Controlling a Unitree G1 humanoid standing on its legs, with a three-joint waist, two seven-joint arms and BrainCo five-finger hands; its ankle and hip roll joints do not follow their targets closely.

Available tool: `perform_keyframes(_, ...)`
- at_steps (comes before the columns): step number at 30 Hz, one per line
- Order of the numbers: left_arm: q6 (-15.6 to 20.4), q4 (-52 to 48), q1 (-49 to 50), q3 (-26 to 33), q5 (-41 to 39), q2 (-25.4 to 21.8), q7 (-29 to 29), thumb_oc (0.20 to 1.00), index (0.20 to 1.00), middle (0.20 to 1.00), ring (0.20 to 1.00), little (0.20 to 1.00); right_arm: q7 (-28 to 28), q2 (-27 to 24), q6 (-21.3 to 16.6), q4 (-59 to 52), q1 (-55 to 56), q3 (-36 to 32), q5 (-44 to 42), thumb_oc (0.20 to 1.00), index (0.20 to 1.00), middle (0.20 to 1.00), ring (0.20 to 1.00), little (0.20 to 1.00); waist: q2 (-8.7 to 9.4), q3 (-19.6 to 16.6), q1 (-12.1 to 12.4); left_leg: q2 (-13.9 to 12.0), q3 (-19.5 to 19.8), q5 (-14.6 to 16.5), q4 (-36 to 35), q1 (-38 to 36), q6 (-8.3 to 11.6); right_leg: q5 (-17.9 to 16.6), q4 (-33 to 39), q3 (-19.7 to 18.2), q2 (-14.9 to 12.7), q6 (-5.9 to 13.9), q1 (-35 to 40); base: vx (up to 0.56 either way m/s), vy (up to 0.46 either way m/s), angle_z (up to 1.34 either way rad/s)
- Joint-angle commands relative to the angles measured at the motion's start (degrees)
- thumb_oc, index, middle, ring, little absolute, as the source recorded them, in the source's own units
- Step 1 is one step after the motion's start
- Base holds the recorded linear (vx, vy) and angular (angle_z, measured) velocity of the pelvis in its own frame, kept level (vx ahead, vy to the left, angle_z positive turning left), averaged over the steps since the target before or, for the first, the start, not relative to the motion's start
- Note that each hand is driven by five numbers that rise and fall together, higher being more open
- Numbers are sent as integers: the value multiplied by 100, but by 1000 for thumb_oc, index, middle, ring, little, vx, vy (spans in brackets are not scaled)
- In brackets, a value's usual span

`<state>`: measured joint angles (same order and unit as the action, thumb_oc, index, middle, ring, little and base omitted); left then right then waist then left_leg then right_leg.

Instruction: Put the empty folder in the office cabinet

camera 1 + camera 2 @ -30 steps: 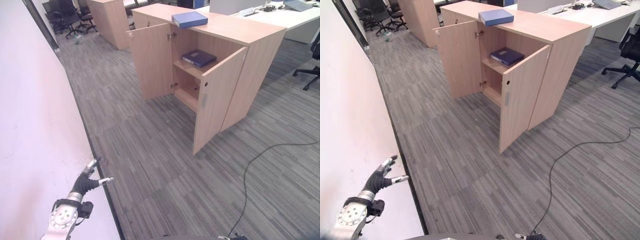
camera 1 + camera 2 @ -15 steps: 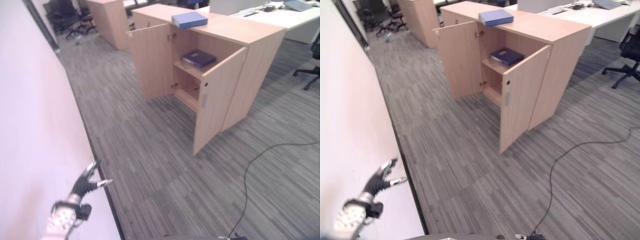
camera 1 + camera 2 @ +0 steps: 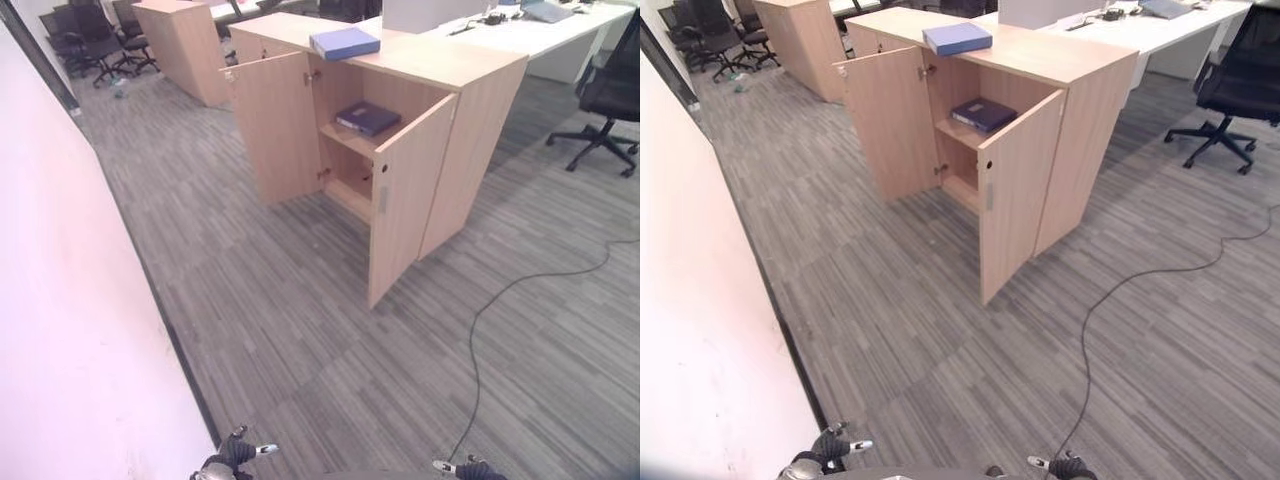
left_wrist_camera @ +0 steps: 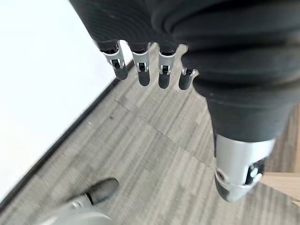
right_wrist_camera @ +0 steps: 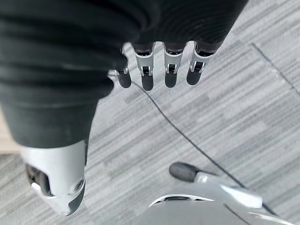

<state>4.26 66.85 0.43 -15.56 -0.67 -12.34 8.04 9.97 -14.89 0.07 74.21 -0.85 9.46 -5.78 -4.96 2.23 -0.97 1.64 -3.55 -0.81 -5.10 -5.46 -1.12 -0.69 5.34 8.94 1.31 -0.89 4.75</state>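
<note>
The wooden office cabinet (image 3: 440, 110) stands far from the robot, across a grey striped carpet floor (image 3: 300, 330), and both its doors are swung open. The left door (image 3: 278, 128) points to the near left, the right door (image 3: 408, 195) points toward the robot. On the top of the cabinet lies a light blue folder (image 3: 345, 42), flat, near the middle of the front edge. Inside, on the upper shelf (image 3: 350, 138), lies a second folder, dark blue (image 3: 368, 117), also flat — which of the two is the empty one, I cannot tell.

The left hand (image 3: 238, 455) shows at the near edge of the scene, low, close to the white wall (image 3: 70, 330) on the left. Its fingers (image 4: 141, 70) are straight and apart, and hold nothing. The right hand (image 3: 462, 467) shows at the near edge too, more to the right; its fingers (image 5: 170, 70) are straight as well, with nothing between them and the thumb.

Both hands are well apart from the cabinet and from both folders. Behind the cabinet stands a white table (image 3: 520, 35), and a black office chair (image 3: 605, 100) stands at the far right.
</note>
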Motion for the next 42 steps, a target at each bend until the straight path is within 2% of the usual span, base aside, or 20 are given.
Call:
perform_keyframes(1,140,248,-260,104,196,-328,134,1000,1000,1000,1000,1000,85,-115,-218,152,-236,62,-235,1000,1000,1000,1000,1000,439,-77,40,-63,272,529,10,-3,192,118,-34,-11,-449,501,51,0,0,0)
perform_keyframes(3,144,254,-274,165,165,-362,137,1000,1000,1000,1000,1000,86,-162,-222,159,-254,21,-247,1000,1000,1000,1000,1000,455,-84,39,-63,269,530,10,-3,195,115,-34,-7,-448,507,51,0,0,0)
perform_keyframes(4,159,587,-242,226,216,-257,214,1000,1000,1000,1000,1000,133,-125,-261,167,-275,15,-263,1000,1000,1000,1000,1000,508,-82,56,-67,277,522,10,2,201,121,-34,-6,-442,509,52,0,0,0)
perform_keyframes(7,144,340,-299,219,150,-342,179,1000,1000,1000,1000,1000,98,-153,-259,158,-261,-4,-345,1000,1000,1000,1000,1000,499,-89,56,-70,268,531,10,3,197,115,-34,3,-452,514,52,0,0,0)
perform_keyframes(23,181,406,-306,261,-130,-222,123,1000,1000,1000,1000,1000,-35,-44,-181,223,-372,151,-291,1000,1000,1000,1000,1000,493,12,58,-50,280,500,10,154,151,65,-34,-102,-417,516,-127,7,-6,0)
perform_keyframes(29,160,540,-320,414,-349,-201,116,1000,1000,1000,1000,1000,-78,64,-169,236,-385,227,-289,1000,1000,1000,1000,1000,464,62,56,-69,278,522,10,156,142,150,-34,-140,-334,436,-146,113,-73,-2)
perform_keyframes(32,189,544,-357,501,-511,-277,132,1000,1000,1000,1000,1000,-100,101,-201,206,-443,234,-323,1000,1000,1000,1000,1000,535,159,30,-229,155,497,40,102,238,229,-34,-177,-242,338,-117,80,-129,-1)
perform_keyframes(33,203,516,-387,571,-631,-339,142,1000,1000,1000,1000,1000,-86,99,-227,188,-454,205,-361,1000,1000,1000,1000,1000,642,265,17,-337,-53,697,778,425,385,259,-59,-156,-248,256,-89,29,-201,5)
perform_keyframes(34,211,497,-393,617,-677,-365,140,1000,1000,1000,1000,1000,-81,90,-232,173,-451,198,-351,1000,1000,1000,1000,1000,683,325,21,-427,-197,750,1185,591,442,295,-90,-129,-247,215,-52,-14,-182,8)
perform_keyframes(37,226,412,-404,714,-788,-389,187,1000,1000,1000,1000,1000,-38,51,-214,165,-497,237,-317,1000,1000,1000,1000,1000,763,547,97,-660,-349,399,2565,1388,461,373,-86,32,-219,80,94,3,-134,-5)
perform_keyframes(38,232,410,-407,718,-796,-389,204,1000,1000,1000,1000,1000,-25,39,-201,191,-516,252,-300,1000,1000,1000,1000,1000,769,572,125,-681,-380,291,2680,1529,427,406,-86,54,-210,58,115,74,-92,-2)
perform_keyframes(39,243,421,-389,741,-813,-402,215,1000,1000,1000,1000,1000,-14,10,-183,222,-561,276,-268,1000,1000,1000,1000,1000,803,557,172,-706,-408,264,2569,1793,377,472,-102,84,-240,59,138,213,-1,24)
perform_keyframes(40,250,538,-292,814,-843,-366,216,1000,1000,1000,1000,1000,9,-55,-193,159,-606,265,-251,1000,1000,1000,1000,1000,783,529,275,-689,-342,53,1873,1954,383,588,-118,73,-251,84,245,265,45,18)
perform_keyframes(42,246,625,-212,879,-891,-331,214,1000,1000,1000,1000,1000,33,-88,-209,106,-603,242,-235,1000,1000,1000,1000,1000,684,523,349,-729,-288,-368,1187,1979,481,679,-96,63,-198,102,405,207,70,4)
